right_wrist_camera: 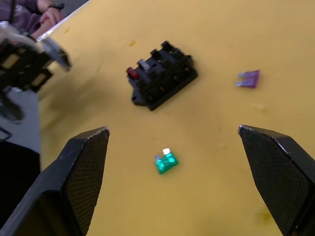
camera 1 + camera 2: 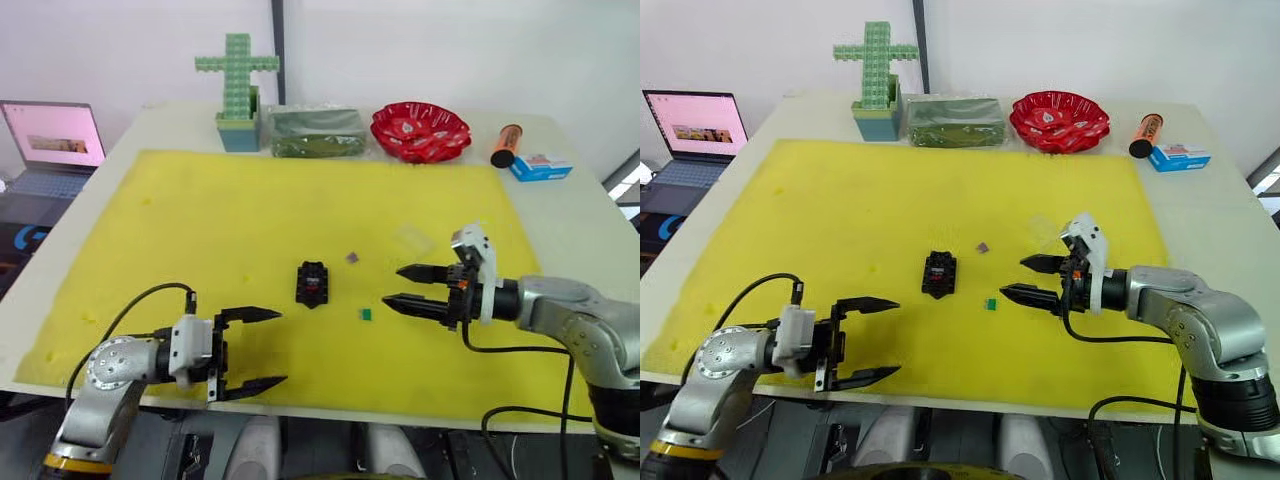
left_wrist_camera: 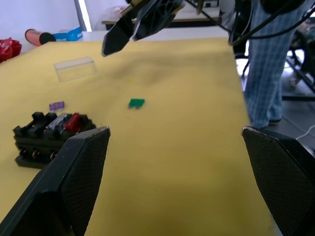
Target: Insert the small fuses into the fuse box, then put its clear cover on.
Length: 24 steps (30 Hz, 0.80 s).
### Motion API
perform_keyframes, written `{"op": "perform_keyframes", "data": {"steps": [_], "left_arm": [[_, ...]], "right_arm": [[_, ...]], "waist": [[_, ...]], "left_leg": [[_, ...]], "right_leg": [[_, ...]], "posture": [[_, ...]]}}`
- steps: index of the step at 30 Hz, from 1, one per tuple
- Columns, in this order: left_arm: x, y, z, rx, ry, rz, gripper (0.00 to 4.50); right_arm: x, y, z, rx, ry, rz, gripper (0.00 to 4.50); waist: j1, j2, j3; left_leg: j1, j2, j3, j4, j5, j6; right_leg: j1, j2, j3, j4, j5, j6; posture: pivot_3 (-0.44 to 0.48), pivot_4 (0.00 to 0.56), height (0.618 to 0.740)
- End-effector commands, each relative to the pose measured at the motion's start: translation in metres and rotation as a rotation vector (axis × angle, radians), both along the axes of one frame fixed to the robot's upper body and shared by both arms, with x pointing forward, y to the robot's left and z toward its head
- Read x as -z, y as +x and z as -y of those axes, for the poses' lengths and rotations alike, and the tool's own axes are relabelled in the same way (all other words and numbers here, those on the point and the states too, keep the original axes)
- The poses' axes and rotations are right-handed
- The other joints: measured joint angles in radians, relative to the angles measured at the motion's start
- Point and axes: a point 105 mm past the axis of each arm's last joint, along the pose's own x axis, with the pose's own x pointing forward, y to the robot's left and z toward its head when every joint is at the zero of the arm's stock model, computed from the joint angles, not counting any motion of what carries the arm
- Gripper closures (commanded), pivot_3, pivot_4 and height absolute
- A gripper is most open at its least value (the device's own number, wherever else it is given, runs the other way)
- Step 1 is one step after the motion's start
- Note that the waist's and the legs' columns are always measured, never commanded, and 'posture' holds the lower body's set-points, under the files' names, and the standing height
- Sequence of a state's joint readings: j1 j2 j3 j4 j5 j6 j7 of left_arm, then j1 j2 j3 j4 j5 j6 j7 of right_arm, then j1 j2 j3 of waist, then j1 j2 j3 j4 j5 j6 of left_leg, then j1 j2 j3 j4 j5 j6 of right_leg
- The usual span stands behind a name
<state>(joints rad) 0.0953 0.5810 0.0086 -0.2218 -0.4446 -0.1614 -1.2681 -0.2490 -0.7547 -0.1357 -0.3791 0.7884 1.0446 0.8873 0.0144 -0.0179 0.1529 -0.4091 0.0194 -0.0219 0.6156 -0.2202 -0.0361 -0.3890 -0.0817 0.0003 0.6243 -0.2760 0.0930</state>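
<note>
The black fuse box [image 2: 312, 282] lies mid-mat on the yellow mat [image 2: 200, 230], with a red fuse [image 1: 132, 73] and a grey-white one [image 3: 59, 121] seated in its slots. A green fuse [image 2: 366, 314] lies loose just right of the box, and a purple fuse [image 2: 352, 258] rests behind it. The clear cover [image 3: 74, 68] sits flat on the mat farther back right. My right gripper [image 2: 402, 286] hovers open just right of the green fuse, holding nothing. Near the mat's front edge my left gripper [image 2: 262, 348] is open and empty.
Along the table's back stand a green block cross [image 2: 237, 88], a clear-wrapped green packet [image 2: 315, 132], a red bowl [image 2: 420, 130], an orange tube [image 2: 505, 146] and a blue-and-white carton [image 2: 540, 166]. A laptop [image 2: 50, 145] sits off the left. A person's legs [image 3: 268, 64] stand beside the table.
</note>
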Motion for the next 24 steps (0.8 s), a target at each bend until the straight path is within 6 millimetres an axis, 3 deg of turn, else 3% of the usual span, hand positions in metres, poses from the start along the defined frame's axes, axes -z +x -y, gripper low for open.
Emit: {"op": "perform_keyframes", "data": {"steps": [1,14,24], "left_arm": [[-0.002,0.003,0.004,0.012,-0.011,0.043,0.00],[0.000,0.002,0.010,0.035,-0.028,0.033,0.00],[0.003,0.003,0.012,0.033,-0.029,0.025,0.00]], "right_arm": [[-0.010,-0.006,-0.003,-0.040,0.058,-0.074,0.04],[0.000,-0.009,0.001,-0.035,0.126,-0.360,0.04],[0.018,-0.002,-0.010,-0.041,0.152,-0.560,0.04]], "waist": [[-0.002,0.000,0.000],[-0.001,0.000,0.000],[-0.002,0.001,0.000]], "left_leg": [[0.000,0.000,0.000,0.000,0.000,0.000],[0.000,0.001,0.001,0.000,-0.001,0.001],[0.000,0.001,0.001,-0.001,-0.001,0.002]], "right_leg": [[0.000,0.000,0.000,0.000,0.000,0.000],[0.000,0.001,0.000,0.000,0.000,0.000],[-0.001,0.002,0.000,0.000,0.000,0.000]], "posture": [[0.000,0.150,0.740],[0.000,0.150,0.740],[0.000,0.150,0.740]]}}
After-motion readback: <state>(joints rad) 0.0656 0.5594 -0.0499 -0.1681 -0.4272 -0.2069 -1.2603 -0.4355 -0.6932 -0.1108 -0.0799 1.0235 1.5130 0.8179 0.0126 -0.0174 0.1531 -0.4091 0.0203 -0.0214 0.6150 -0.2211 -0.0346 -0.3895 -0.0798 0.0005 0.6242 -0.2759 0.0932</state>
